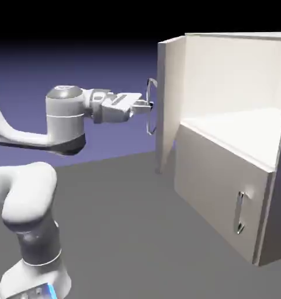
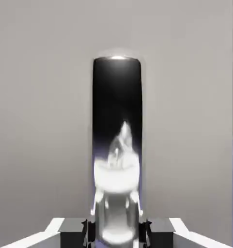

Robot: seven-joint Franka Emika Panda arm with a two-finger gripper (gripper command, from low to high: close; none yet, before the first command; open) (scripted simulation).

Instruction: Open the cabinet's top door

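Silver handle gripped: gripper has its fingers clamped on it, one fingertip each side in the hand view. Top door swung well out from the cabinet, at its upper left in the exterior view, white interior exposed. Lower door shut, its small handle untouched.

Step in hand, my read: the pull, late stage; door looks wide open. Next: a bit more swing along the hinge arc if wanted, else stop, spread the fingers, back straight off the handle. Pulling straight instead of following the arc could twist the grip or slip it along the bar.

Edges: door's free edge seems to be the one farther from the cabinet, handle close to it; backdrop shows past the panel at the hand view's right. Open floor between arm and cabinet front, nothing standing there. Room to retreat toward the arm's base. Arm's elbow side is cut off by the exterior view's left edge, so can't judge clearance there. Cabinet's right side also runs out of frame.
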